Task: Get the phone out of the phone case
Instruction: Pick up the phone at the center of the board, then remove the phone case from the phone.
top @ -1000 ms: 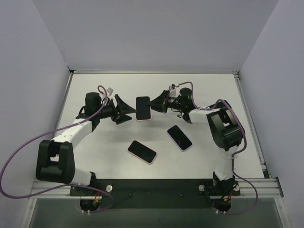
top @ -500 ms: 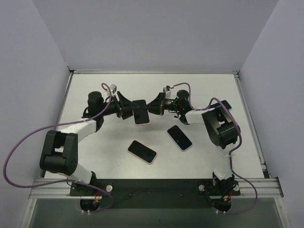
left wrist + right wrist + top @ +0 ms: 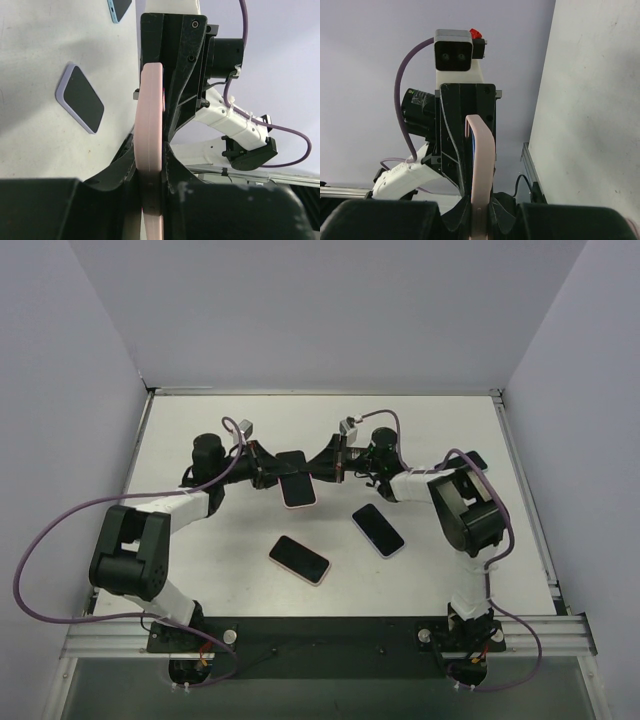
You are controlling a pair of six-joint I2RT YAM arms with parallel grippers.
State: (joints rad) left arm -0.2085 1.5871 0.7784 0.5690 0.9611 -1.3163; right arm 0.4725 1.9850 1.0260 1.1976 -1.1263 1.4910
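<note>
A phone in a pink phone case point(image 3: 296, 480) hangs above the table's back middle, dark screen up, held between both arms. My left gripper point(image 3: 277, 472) is shut on its left end; in the left wrist view the case's pink edge point(image 3: 150, 120) runs up between my jaws, which press it on both sides. My right gripper point(image 3: 321, 462) is shut on its right end. In the right wrist view the case point(image 3: 483, 160) stands edge-on in my right gripper point(image 3: 481, 206), a blue sliver of the phone point(image 3: 474, 145) showing inside it, with the left gripper point(image 3: 455, 130) behind.
Two more phones lie flat on the white table point(image 3: 200, 560): one in a pink case point(image 3: 299, 559) near the front middle, one in a lilac case point(image 3: 378, 530) to its right. A dark phone point(image 3: 475, 459) lies behind the right arm's elbow. Grey walls stand on three sides.
My left gripper has moved right onto the case's left end and shut on it. The right gripper has kept its grip, shifting slightly left with the phone.
</note>
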